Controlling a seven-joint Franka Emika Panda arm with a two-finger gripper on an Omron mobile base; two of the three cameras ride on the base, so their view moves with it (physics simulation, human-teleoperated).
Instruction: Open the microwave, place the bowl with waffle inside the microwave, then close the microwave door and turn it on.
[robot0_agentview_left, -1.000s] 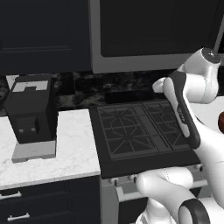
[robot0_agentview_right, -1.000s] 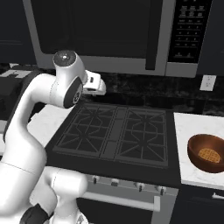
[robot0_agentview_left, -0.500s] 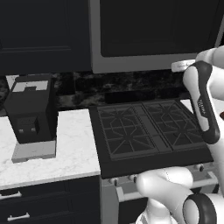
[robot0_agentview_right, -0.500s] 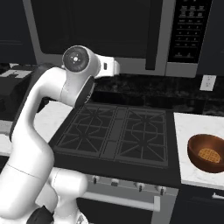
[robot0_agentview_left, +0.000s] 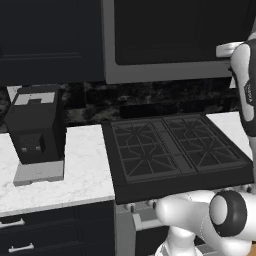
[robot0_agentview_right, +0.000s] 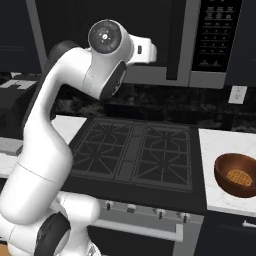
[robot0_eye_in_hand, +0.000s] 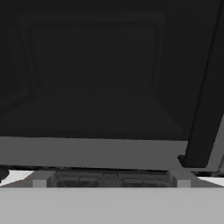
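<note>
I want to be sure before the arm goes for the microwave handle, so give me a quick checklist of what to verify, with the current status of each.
1. Microwave door shut, ready to be pulled: ok.
2. Handle in sight of the hand camera, off to its right: ok.
3. Gripper open and empty: ok, nothing held.
4. Gripper lined up on the handle: not ok, handle is off-centre.
5. Bowl with waffle waiting on the counter right of the stove: ok.
6. Stove top free of things under the door swing: ok.

White marble-look countertop (robot0_agentview_left: 85, 172) flanks a black gas stove (robot0_agentview_left: 172, 152). Left of the stove: black box-shaped coffee machine (robot0_agentview_left: 35, 132) on the counter. Right of the stove: dark reddish-brown round bowl (robot0_agentview_right: 239, 175) holding a waffle (robot0_agentview_right: 236, 176).
</note>
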